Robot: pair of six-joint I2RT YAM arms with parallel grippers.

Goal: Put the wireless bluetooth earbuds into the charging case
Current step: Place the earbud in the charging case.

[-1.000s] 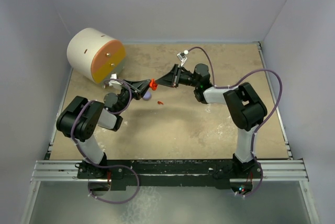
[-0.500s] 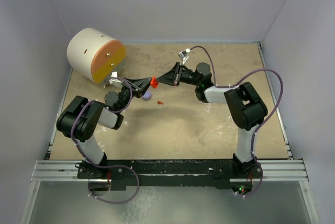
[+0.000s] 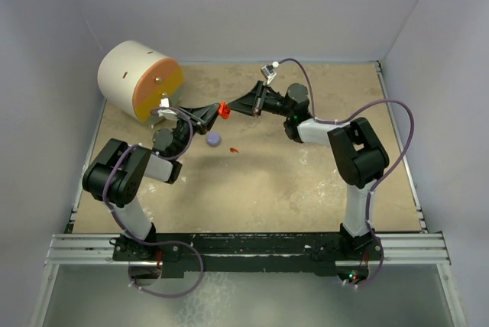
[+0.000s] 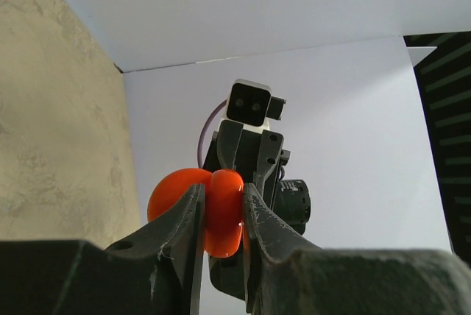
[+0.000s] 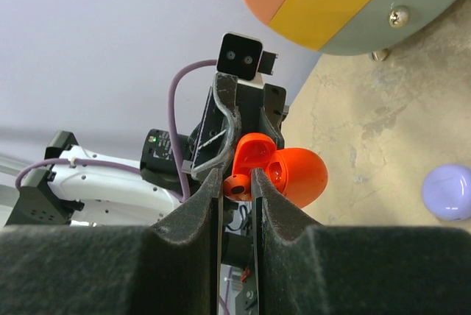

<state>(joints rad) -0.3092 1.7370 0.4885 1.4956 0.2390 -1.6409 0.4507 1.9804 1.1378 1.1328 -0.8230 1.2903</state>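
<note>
Earbud insertion, seen in mid-air: the red earbud, tiny, sits pinched between the right fingers, which are clamped on it. Straight ahead, touching or nearly so, we see the red-orange charging case hinged open, its hollow facing the right arm. The left fingers are clamped on that case, holding it above the desk. We judge the coming push runs straight forward along the right fingers. A second red earbud and a lavender case lie on the desk below.

tan table — lavender case, tiny red earbud, cream drum
</note>
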